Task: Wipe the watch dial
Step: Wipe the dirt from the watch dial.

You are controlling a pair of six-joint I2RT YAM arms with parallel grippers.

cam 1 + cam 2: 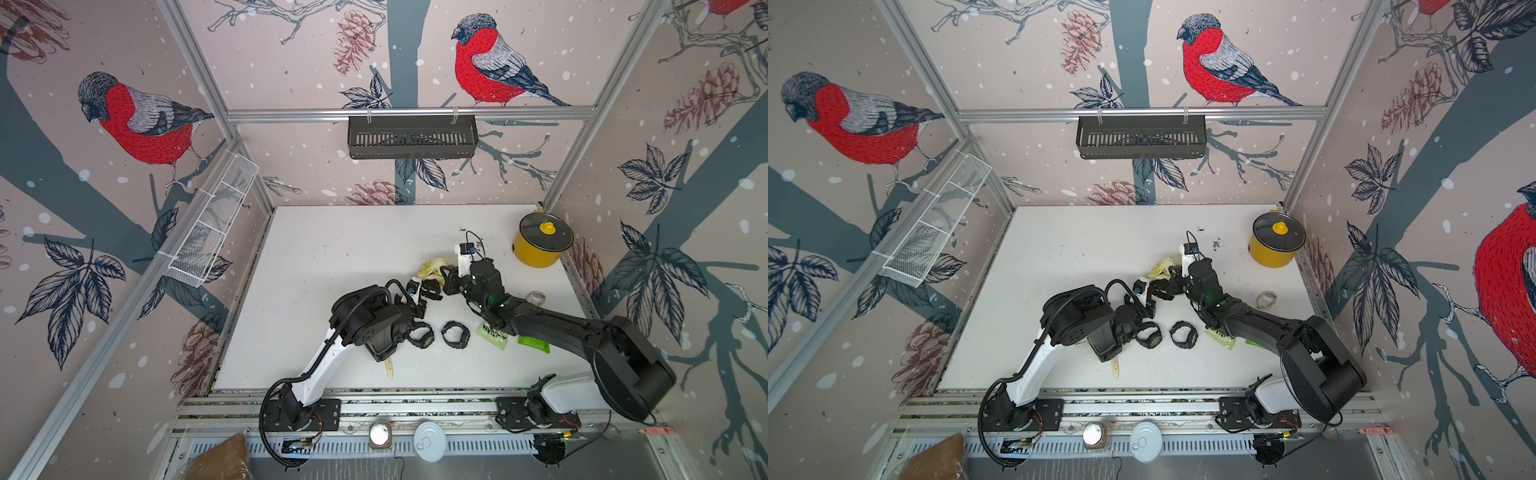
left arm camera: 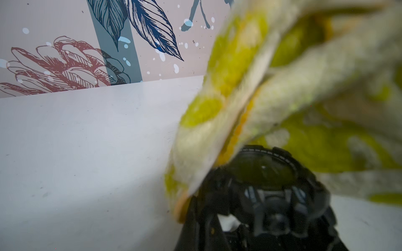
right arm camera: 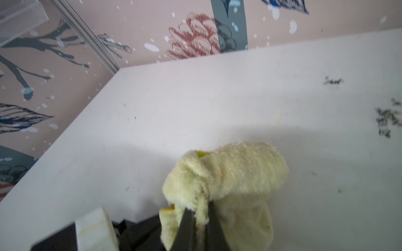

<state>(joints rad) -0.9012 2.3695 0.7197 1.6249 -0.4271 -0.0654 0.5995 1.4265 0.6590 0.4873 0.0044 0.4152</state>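
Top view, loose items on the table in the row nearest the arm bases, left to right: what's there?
tan strap piece → black watch → second black watch → pale green sachet → bright green sachet

1. At the back: finding a rack (image 1: pixel 411 137) hung on the rear wall, above the table (image 1: pixel 332 270).
2. Over on the left wall, seeing a wire basket (image 1: pixel 212 224).
3. Far right corner of the table: catching the pot (image 1: pixel 536 255), lid (image 1: pixel 546 232) on top.
4. Over mid-table, spotting the cloth (image 1: pixel 434 266) just behind the watch (image 1: pixel 430 289), held up in the right gripper.
5. Nearer the front, picking out a second watch (image 1: pixel 422 336) and a third watch (image 1: pixel 456 333) side by side.
6. Right of those, noting a packet (image 1: pixel 492 334) and a second packet (image 1: pixel 534 345), both partly under the right arm (image 1: pixel 552 324).
7. Closest to the front edge, seeing a strap (image 1: pixel 390 368).
8. Past that edge, finding a can (image 1: pixel 429 441) by the front rail (image 1: pixel 415 405).
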